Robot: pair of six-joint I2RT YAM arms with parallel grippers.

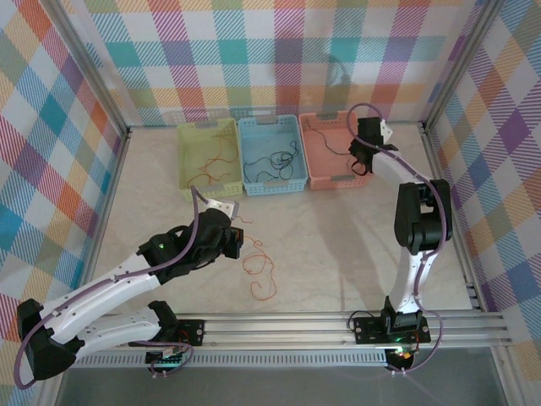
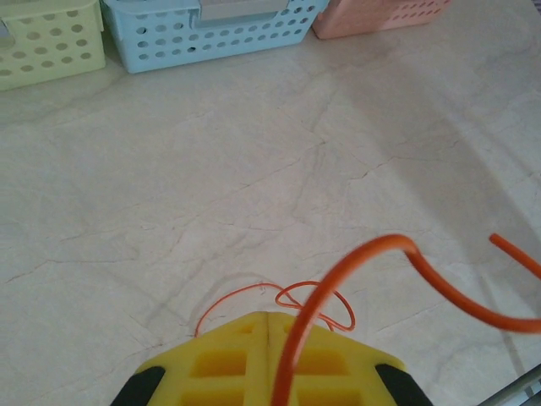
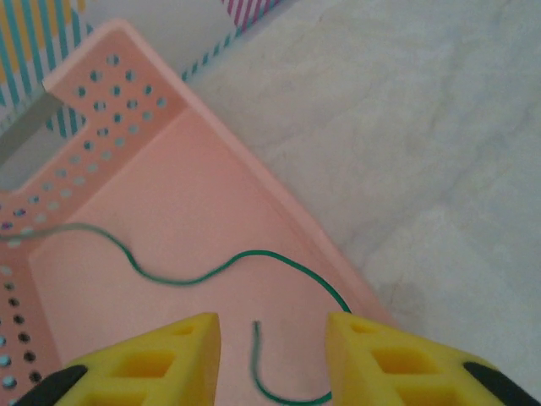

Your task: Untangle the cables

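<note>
**Orange cable trails off the left gripper toward the near rail**

The left gripper is pinched closed on one end of the orange cable. In its wrist view the strand rises from the seam between the closed yellow fingers and arcs off to the right.

From that held end the rest of the cable lies in loose curls on the table. Its long axis runs away from the gripper toward the near rail and slightly to the right. The free end is the part farthest from the baskets.

The yellow-green basket, which holds another orange strand, stands across open table on the far side of the gripper. This looks like the relation the next move turns on: basket ahead, slack behind. Any carry that way would drag the curls after it, and the left arm is plainly the nearer one.

The right gripper hangs over the pink basket with its fingers apart, gripping nothing. The green cable lies on the basket floor, with one end in the gap between the fingers but not clamped. The black cable sits in the blue basket between the other two — well apart from both grippers.
</note>
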